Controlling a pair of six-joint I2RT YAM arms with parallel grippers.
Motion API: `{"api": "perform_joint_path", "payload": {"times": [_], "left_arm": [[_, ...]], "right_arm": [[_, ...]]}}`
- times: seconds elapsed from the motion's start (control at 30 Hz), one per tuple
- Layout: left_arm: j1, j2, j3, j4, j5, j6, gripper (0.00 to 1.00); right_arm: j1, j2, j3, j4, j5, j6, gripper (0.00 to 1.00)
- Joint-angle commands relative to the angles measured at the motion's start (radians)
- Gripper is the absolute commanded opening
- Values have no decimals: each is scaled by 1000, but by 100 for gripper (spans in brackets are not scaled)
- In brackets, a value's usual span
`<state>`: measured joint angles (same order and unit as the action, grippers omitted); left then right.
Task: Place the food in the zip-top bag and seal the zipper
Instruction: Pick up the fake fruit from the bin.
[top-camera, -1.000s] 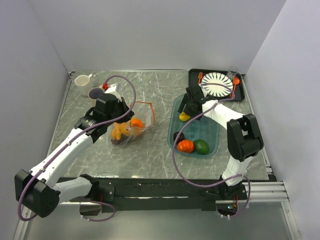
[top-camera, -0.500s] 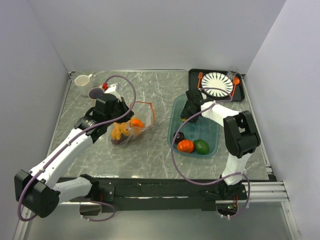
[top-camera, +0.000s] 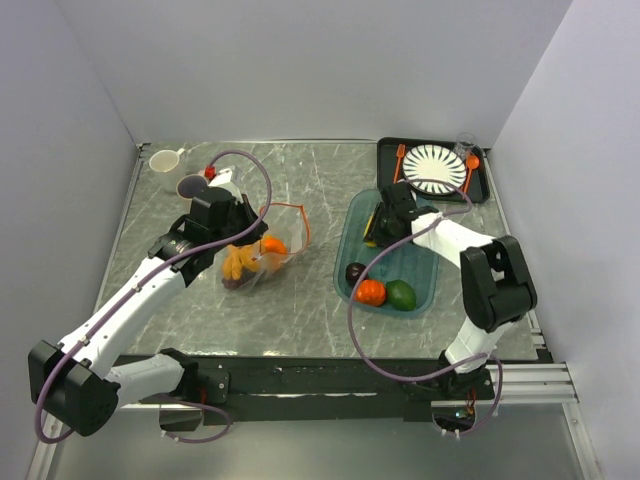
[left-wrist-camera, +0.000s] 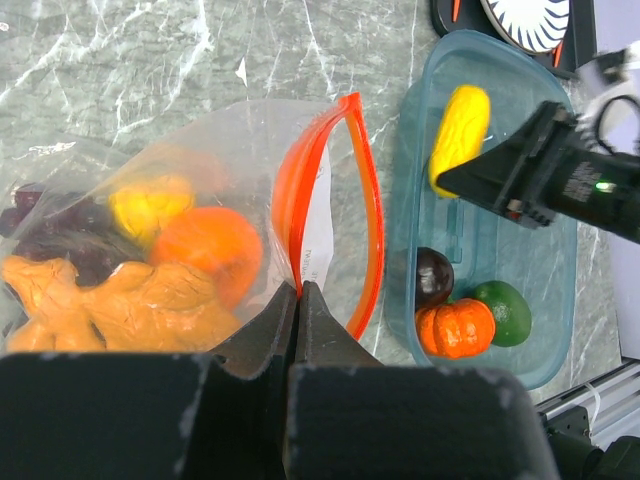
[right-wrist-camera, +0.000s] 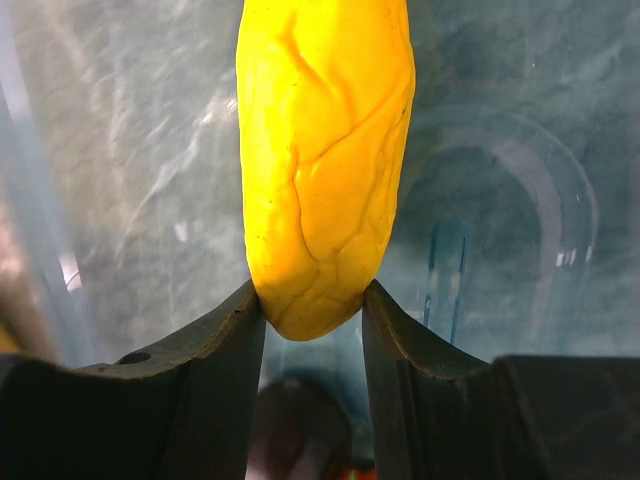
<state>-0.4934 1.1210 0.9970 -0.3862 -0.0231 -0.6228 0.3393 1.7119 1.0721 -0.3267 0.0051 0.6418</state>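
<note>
Left tool (left-wrist-camera: 298, 302): jaws fully together, pinching a fold of the zip-top bag (top-camera: 262, 250) at its mouth, just beside the zipper (left-wrist-camera: 377, 220). The bag lies on the worktop (top-camera: 320, 190) left of centre, and its mouth faces the right edge. The zipper is unsealed, its two orange-red strips bowed apart into an open loop.

Inside the bag I see an orange round piece (left-wrist-camera: 200, 250), a small yellow item (left-wrist-camera: 150, 205), dark purple grapes (left-wrist-camera: 70, 235) and a lumpy orange-tan piece (left-wrist-camera: 120, 300), all bunched toward the closed end.

Right tool (right-wrist-camera: 312, 300): jaws roughly half-way in, one finger pressed against each side of the yellow piece (right-wrist-camera: 322, 170) at its near end. The grip sits over the far part of the teal tray (top-camera: 412, 265), which lies right of centre on the worktop. I cannot tell whether the yellow piece is clear of the tray floor.

At the near end of the tray lie a dark round piece (top-camera: 355, 272), an orange pumpkin-shaped piece (top-camera: 371, 292) and a green piece (top-camera: 401, 294), close together.

Far right corner: black tray (top-camera: 386, 150) carrying a striped plate (top-camera: 435, 168). Far left corner: two mugs (top-camera: 168, 160).
</note>
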Motion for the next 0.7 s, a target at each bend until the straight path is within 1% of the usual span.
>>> {"api": "perform_joint_path", "payload": {"times": [0.0, 0.23, 0.3, 0.4, 0.47, 0.53, 0.57, 0.63, 0.67], "left_arm": [[-4, -20, 0, 17, 12, -5, 1], [-4, -21, -3, 27, 9, -3, 1], [-4, -20, -1, 26, 12, -2, 1], [-4, -16, 0, 29, 15, -2, 1], [-4, -16, -1, 30, 15, -3, 1], [-4, -13, 0, 33, 15, -3, 1], [-4, -13, 2, 35, 15, -3, 1], [-4, -10, 2, 35, 15, -3, 1], [-4, -9, 5, 30, 15, -3, 1]], "right_arm": [[-10, -103, 8, 14, -63, -59, 0], [1, -170, 43, -38, -103, -106, 0], [9, -190, 42, -31, -125, -120, 0], [18, -235, 35, -8, -214, -134, 0], [24, -258, 40, 3, -315, -157, 0], [50, -270, 66, -5, -341, -163, 0], [67, -271, 75, -6, -396, -195, 0], [110, -264, 126, -37, -427, -215, 0], [124, -256, 140, -41, -474, -240, 0]]}}
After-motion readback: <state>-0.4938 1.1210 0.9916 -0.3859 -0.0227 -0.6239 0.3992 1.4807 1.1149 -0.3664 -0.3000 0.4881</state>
